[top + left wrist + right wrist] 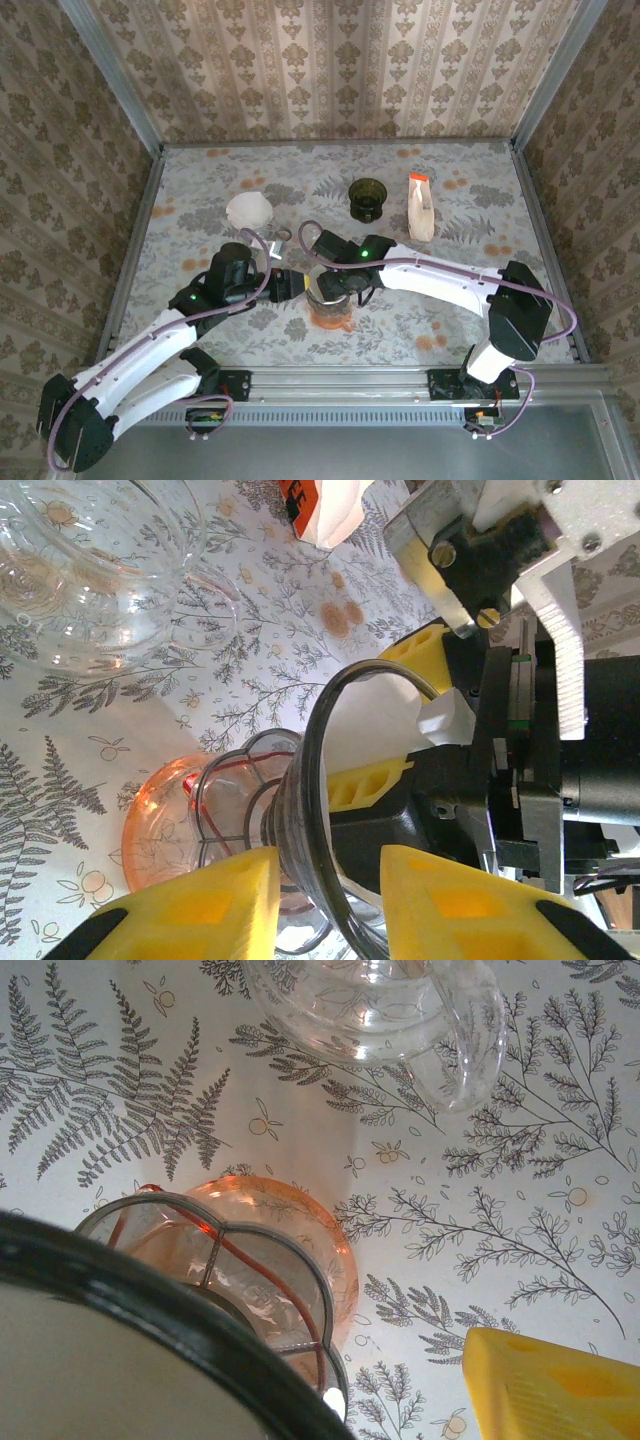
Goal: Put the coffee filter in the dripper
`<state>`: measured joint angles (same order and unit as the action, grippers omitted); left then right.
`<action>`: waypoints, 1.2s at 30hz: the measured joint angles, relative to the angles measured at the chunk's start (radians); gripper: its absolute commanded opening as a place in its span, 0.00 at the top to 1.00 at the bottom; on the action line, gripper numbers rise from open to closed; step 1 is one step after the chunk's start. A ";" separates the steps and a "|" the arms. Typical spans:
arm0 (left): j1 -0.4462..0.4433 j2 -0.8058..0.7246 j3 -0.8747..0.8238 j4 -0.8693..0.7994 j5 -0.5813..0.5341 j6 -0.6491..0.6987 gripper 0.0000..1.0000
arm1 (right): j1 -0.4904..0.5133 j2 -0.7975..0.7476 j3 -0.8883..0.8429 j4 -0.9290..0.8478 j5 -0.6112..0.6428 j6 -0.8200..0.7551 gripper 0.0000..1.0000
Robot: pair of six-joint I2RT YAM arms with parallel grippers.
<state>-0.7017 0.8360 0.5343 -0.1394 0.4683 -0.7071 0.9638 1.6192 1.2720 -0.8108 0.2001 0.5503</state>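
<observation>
White filter (360,730): I see it inside the dark rim of the dripper (308,810), mid-table above the orange base (315,1250).
Right gripper (395,715): fingers wide apart at the mouth with paper between them. Gripping or only spread, I cannot tell.
Left gripper (330,870): yellow fingers astride the rim. Pinching or not, I cannot tell.
My step: seating the paper, I judge.
How I'd do it: steady the rim with the left, press the paper down evenly, then lift the right straight up so nothing tips.

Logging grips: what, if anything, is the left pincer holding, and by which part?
The left pincer straddles the dripper at its dark-rimmed upper wall. Whether it is clamped yet cannot be told.
</observation>
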 measured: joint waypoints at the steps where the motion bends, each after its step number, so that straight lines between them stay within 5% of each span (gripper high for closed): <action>1: 0.000 0.000 0.000 0.000 0.000 0.000 0.67 | 0.000 -0.005 0.000 0.000 0.002 0.000 0.26; 36: -0.006 -0.002 -0.004 0.002 0.004 -0.013 0.66 | 0.000 -0.257 -0.098 -0.041 0.057 0.038 0.38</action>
<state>-0.7074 0.8345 0.5304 -0.1375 0.4721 -0.7197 0.9638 1.3621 1.1740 -0.8520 0.2573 0.5884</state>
